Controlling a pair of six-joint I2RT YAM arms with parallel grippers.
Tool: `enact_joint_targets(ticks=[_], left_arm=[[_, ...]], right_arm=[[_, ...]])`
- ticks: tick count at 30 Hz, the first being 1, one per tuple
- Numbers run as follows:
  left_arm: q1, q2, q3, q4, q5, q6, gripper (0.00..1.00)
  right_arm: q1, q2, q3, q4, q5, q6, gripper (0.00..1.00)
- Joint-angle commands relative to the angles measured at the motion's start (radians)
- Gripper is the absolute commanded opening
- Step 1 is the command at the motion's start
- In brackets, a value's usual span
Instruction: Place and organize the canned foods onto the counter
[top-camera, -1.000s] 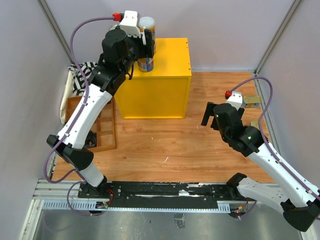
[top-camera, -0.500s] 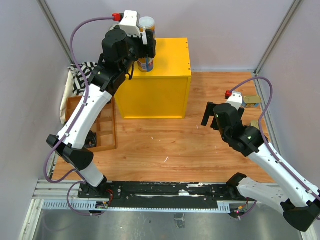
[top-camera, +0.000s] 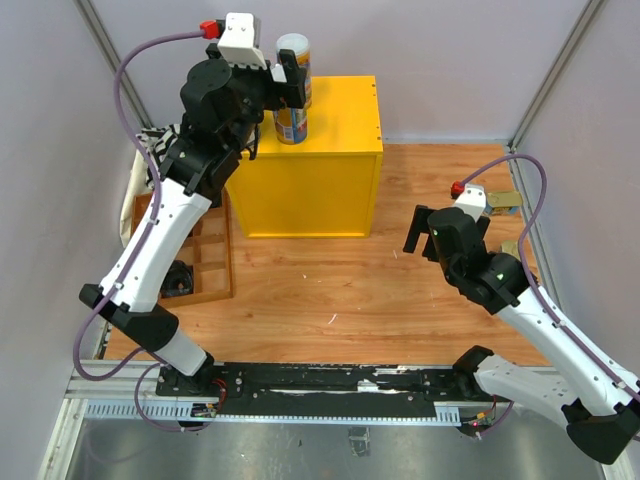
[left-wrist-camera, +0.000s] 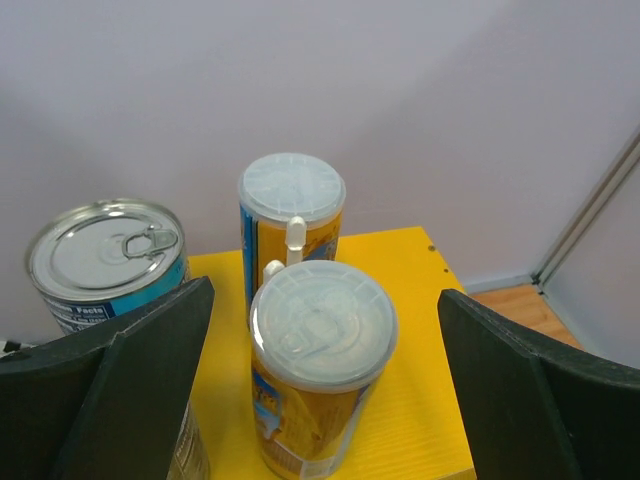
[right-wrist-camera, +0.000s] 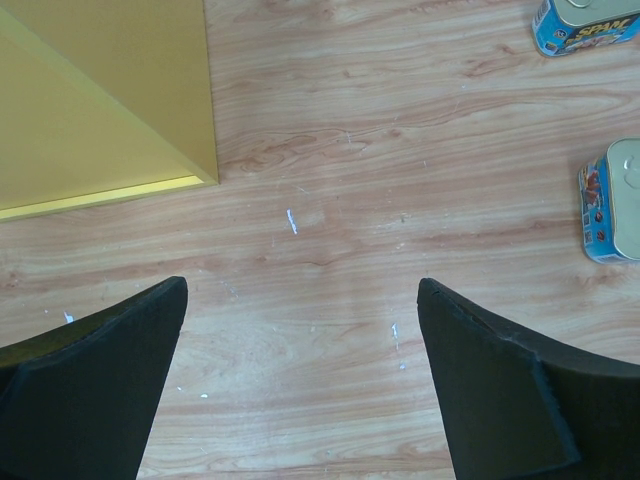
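Canned foods are partly in place: two slim white-lidded cans, the near slim can (left-wrist-camera: 322, 370) and the far slim can (left-wrist-camera: 291, 225), stand upright close together on the yellow cabinet (left-wrist-camera: 425, 400). A wide silver-topped can (left-wrist-camera: 105, 262) sits at its left side, base hidden behind a finger. The left gripper (left-wrist-camera: 325, 290) is spread wide on either side of the near slim can, touching neither side of it, so that can looks set down and free. The step in hand appears to be backing away cleanly. It would go best as a straight lift with the jaws kept apart until they clear the lid, with no sideways swing, since the wide can is just beside the left finger and the far slim can is close behind. Two flat tins, one tin (right-wrist-camera: 585, 20) and another tin (right-wrist-camera: 612, 200), lie on the wooden table (right-wrist-camera: 330, 150). The right gripper (right-wrist-camera: 302, 285) hovers empty and spread above bare wood, with both tins off to its right.
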Motion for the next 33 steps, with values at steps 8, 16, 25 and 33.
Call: enact_joint_targets(ticks=[8, 16, 25, 33], left_arm=[[-0.097, -0.132, -0.043, 0.072, -0.063, 0.051, 0.99], [-0.252, -0.289, -0.256, 0.125, -0.096, 0.050, 0.98], [-0.466, -0.399, -0.527, 0.194, -0.148, -0.031, 0.97], [-0.614, -0.444, -0.701, 0.263, -0.170, -0.121, 0.96]], right_arm=[[-0.060, -0.024, 0.006, -0.065, 0.048, 0.025, 0.98], [-0.262, -0.017, -0.015, -0.107, 0.002, 0.025, 0.98], [-0.560, 0.050, -0.024, -0.148, -0.095, 0.012, 0.98], [-0.750, 0.148, -0.022, -0.138, -0.098, -0.020, 0.98]])
